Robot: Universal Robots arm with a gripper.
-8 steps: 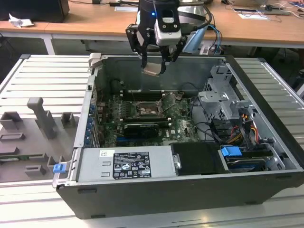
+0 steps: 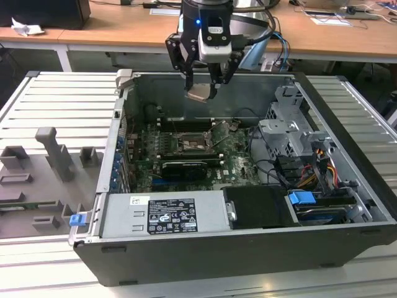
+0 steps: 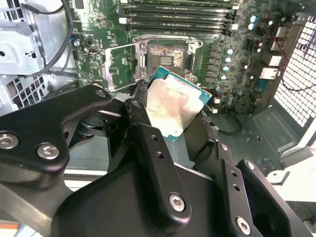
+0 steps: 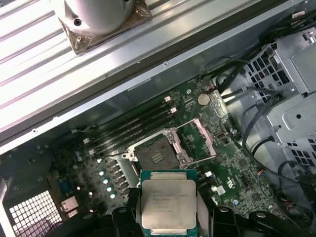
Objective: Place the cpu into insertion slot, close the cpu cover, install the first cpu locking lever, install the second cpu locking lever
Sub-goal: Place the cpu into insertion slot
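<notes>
One gripper [image 2: 201, 85]: jaws clamped on the cpu [image 4: 168, 205], chip held between them. Below the jaws: bare insertion slot [image 4: 157, 157], cpu cover [image 4: 201, 139] swung open beside it

You have the cpu [image 2: 200, 94] in your gripper [image 2: 202, 85], well above the insertion slot [image 2: 189, 142], with the cpu cover [image 4: 207, 135] seemingly swung open just beside that slot.
</notes>
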